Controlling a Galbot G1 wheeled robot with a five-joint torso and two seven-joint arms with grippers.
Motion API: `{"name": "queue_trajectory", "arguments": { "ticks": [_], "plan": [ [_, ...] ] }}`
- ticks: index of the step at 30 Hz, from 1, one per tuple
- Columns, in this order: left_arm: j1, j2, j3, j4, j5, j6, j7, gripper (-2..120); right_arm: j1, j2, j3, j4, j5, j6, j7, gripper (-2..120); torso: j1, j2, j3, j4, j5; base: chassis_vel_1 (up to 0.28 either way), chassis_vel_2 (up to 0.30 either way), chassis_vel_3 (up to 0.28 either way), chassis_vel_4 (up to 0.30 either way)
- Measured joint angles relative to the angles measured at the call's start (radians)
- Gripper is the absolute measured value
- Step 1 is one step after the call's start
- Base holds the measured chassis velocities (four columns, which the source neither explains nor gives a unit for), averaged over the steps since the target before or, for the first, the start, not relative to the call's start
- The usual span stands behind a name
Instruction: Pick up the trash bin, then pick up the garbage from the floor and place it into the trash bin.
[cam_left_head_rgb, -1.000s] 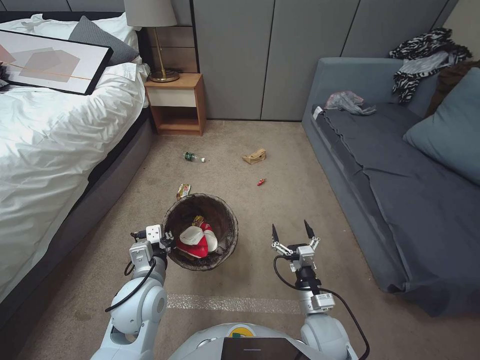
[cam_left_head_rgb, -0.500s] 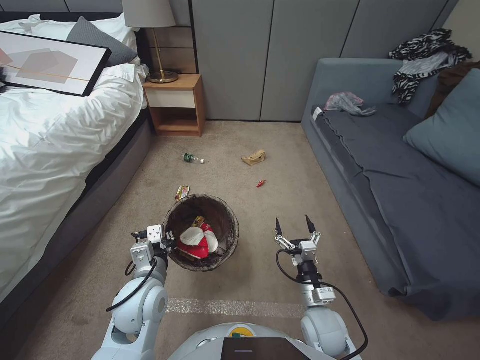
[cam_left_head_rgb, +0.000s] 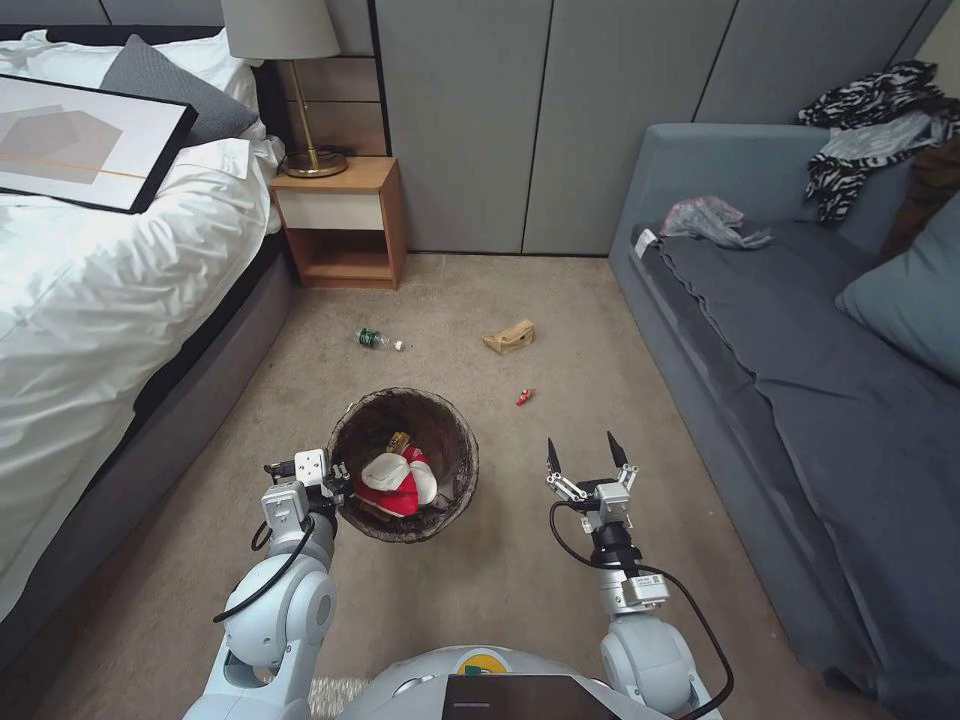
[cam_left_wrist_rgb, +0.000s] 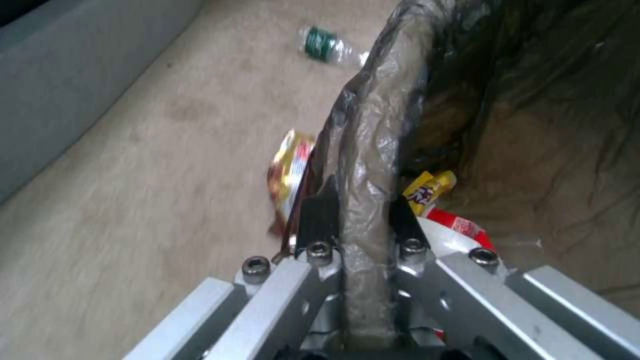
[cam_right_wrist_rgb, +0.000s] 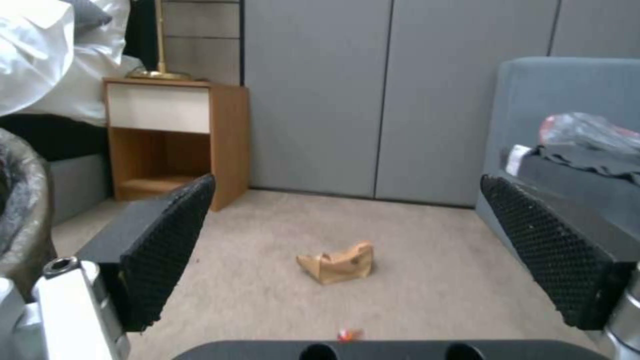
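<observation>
Left hand clamped on trash bin rim, right hand fingers spread apart, 1 bottle, 1 paper bag, 1 red wrapper on floor.

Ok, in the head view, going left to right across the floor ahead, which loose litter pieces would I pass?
green-labelled bottle → tan paper bag → small red wrapper.

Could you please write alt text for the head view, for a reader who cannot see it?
The left pincer grips the rim of the bin, which holds packets; the right pincer hovers open beside it. A bottle, paper bag and red scrap lie on the carpet.
</observation>
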Motion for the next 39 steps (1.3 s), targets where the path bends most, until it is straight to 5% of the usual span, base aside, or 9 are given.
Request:
{"name": "queue_trajectory", "arguments": {
  "ticks": [30, 39],
  "plan": [
    [-0.002, -0.002, -0.001, -0.003, -0.001, 0.000, 0.000, 0, 0.010, 0.001, -0.011, -0.004, -0.007, 0.000, -0.020, 95, 0.000, 0.000, 0.000, 0.0003, -0.0004, -0.298, 0.293, 0.296, -0.293],
    [-0.002, -0.002, -0.001, -0.003, -0.001, 0.000, 0.000, 0, 0.010, 0.001, -0.011, -0.004, -0.007, 0.000, -0.020, 95, 0.000, 0.000, 0.000, 0.0004, -0.0001, -0.087, 0.087, 0.083, -0.083]
  ]
}}
